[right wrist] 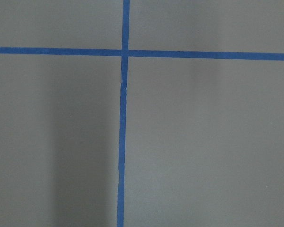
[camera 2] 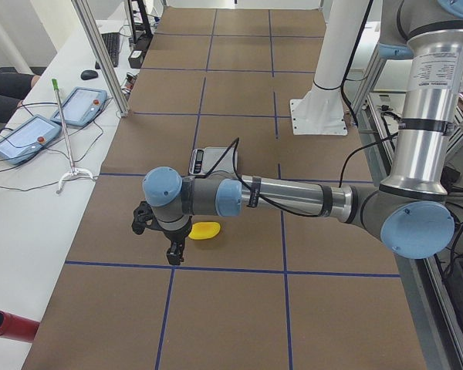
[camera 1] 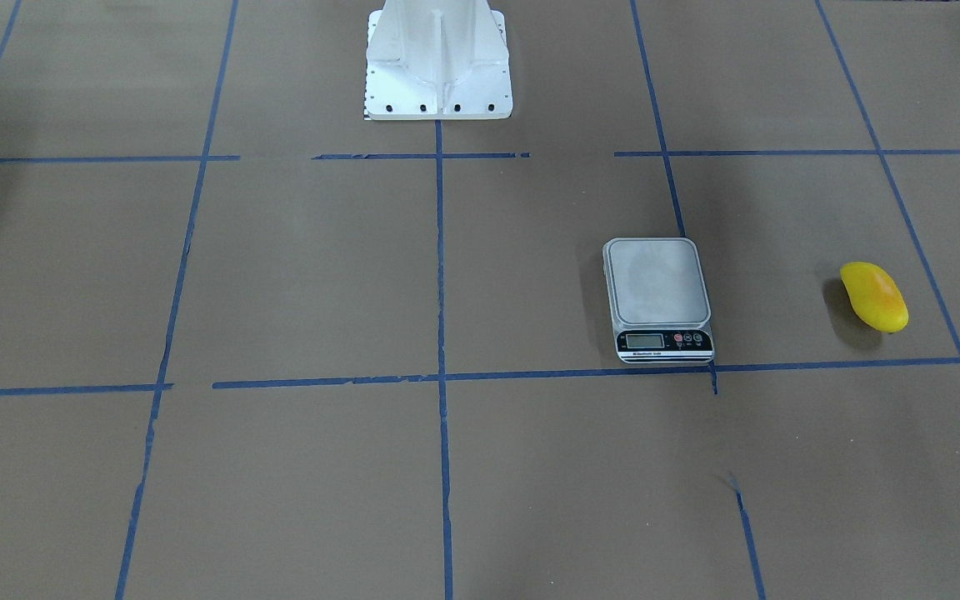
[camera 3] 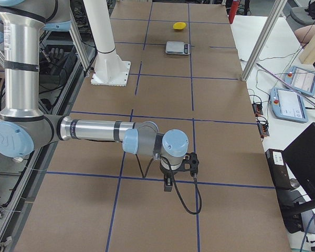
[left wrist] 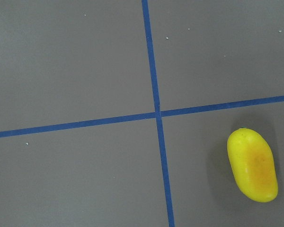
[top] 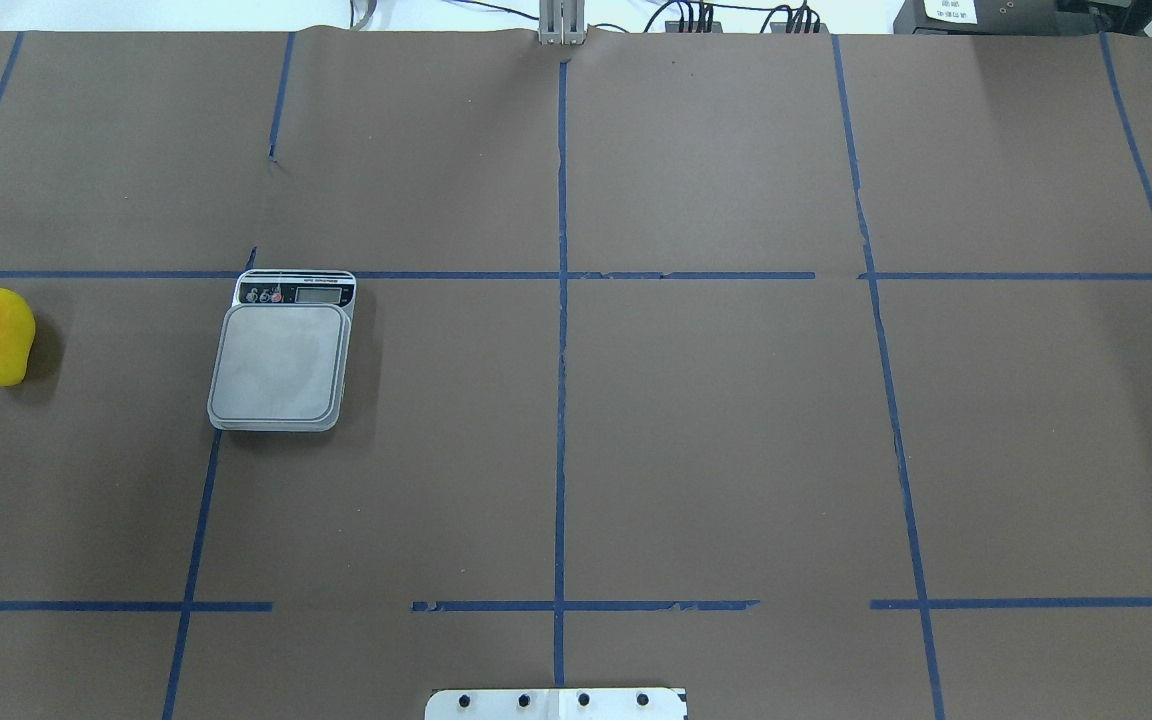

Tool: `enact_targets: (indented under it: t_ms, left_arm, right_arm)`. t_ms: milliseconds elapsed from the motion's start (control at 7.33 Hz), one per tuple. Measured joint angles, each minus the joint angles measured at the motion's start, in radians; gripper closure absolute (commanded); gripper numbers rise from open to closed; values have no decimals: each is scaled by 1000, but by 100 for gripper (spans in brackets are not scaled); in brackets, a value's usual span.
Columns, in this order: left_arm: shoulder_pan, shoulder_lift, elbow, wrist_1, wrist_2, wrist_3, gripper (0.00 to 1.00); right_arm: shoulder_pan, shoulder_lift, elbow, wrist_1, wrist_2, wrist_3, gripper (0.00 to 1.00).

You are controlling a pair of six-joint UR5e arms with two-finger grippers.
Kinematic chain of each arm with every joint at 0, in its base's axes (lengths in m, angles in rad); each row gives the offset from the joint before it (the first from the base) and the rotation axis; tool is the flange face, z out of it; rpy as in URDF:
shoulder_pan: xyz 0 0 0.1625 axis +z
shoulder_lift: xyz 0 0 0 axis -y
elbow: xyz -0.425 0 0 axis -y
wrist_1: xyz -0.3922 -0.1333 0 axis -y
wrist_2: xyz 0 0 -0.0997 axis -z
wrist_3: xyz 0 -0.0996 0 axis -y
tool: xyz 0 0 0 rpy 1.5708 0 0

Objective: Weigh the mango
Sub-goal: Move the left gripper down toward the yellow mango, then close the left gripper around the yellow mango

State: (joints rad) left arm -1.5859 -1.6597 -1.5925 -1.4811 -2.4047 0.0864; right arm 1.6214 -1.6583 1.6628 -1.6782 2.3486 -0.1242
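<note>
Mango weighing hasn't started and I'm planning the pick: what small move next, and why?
Probably shift the left end effector over the mango and lower: it lies on the table, apart from the scale, off-centre in the left wrist view.

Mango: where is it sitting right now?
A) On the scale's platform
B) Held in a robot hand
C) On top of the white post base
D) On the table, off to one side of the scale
D: the mango lies on the brown table, well apart from the scale, whose platform is bare.
</note>
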Motion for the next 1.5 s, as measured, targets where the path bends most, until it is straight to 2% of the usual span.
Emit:
enact_targets:
  t_ms: [273, 818, 1227, 1500]
  left_arm:
    - [18, 28, -8, -88, 0, -41, 0]
    - [218, 62, 40, -434, 50, -404, 0]
    - [366, 29, 86, -480, 113, -636, 0]
    - [414, 5, 123, -481, 121, -690, 0]
  right_arm:
    - [0, 0, 0, 0, 0, 0, 0]
    - [0, 0, 0, 0, 0, 0, 0]
    - [0, 0, 0, 0, 0, 0, 0]
    - [0, 0, 0, 0, 0, 0, 0]
